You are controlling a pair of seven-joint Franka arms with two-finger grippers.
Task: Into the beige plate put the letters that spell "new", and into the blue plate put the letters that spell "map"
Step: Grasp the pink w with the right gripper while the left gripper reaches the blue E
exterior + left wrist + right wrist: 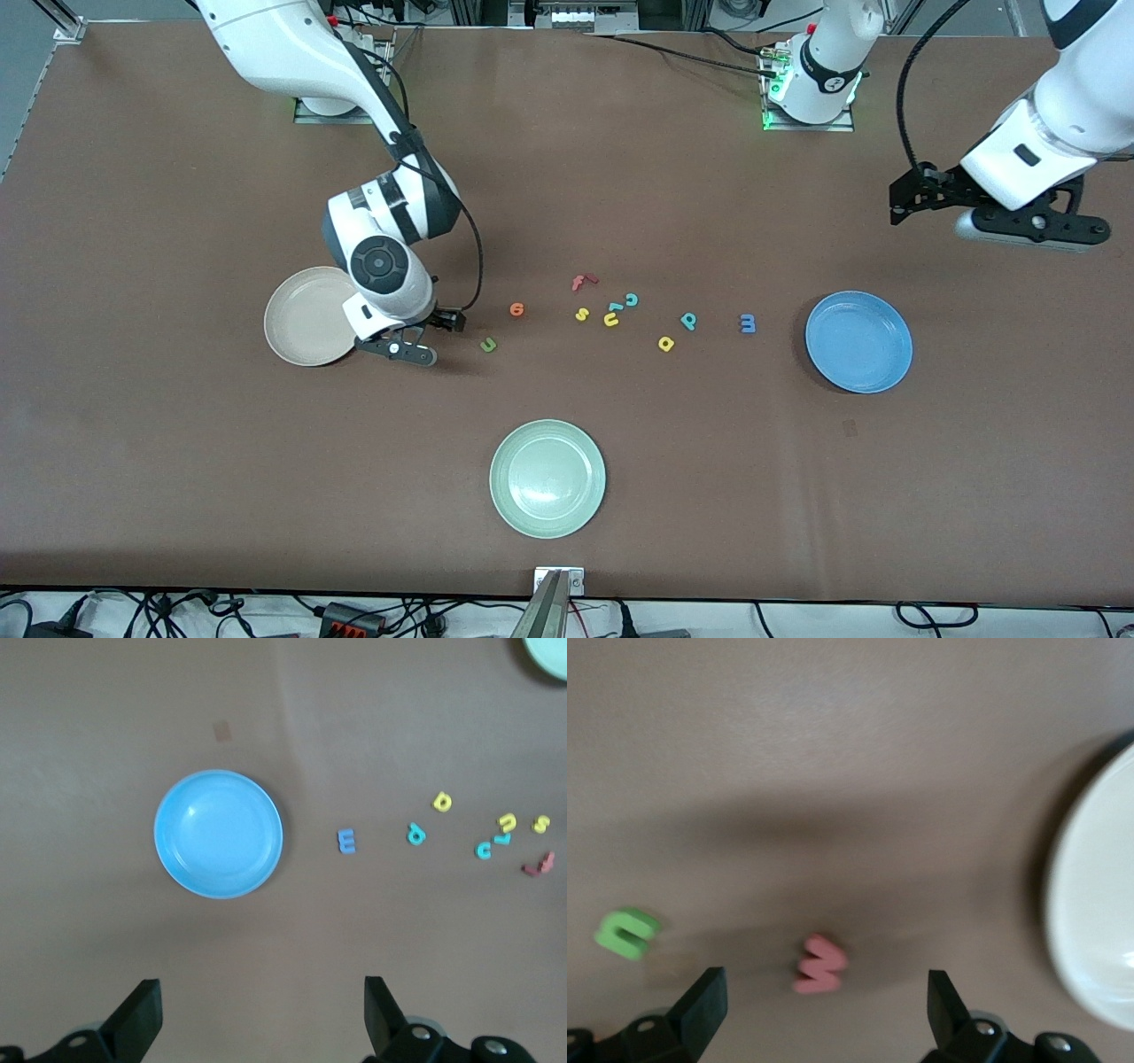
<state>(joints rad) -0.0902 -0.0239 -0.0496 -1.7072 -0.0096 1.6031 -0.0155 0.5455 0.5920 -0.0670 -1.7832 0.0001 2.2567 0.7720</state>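
Right gripper (pixel 819 1014) spread wide, nothing held, low over brown table (pixel 177 461); pink w (pixel 819 964) between its fingers, green n (pixel 625 932) just outside one, beige plate (pixel 297 328) beside. Left gripper (pixel 261 1014) wide open, empty, waiting near blue plate (pixel 218 834); blue m (pixel 347 842) farther along.

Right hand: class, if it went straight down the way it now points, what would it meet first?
Probably the pinkish-red w, which lies on the table between the open fingers of the right hand, beside the beige plate. Its height above the letter is unclear.
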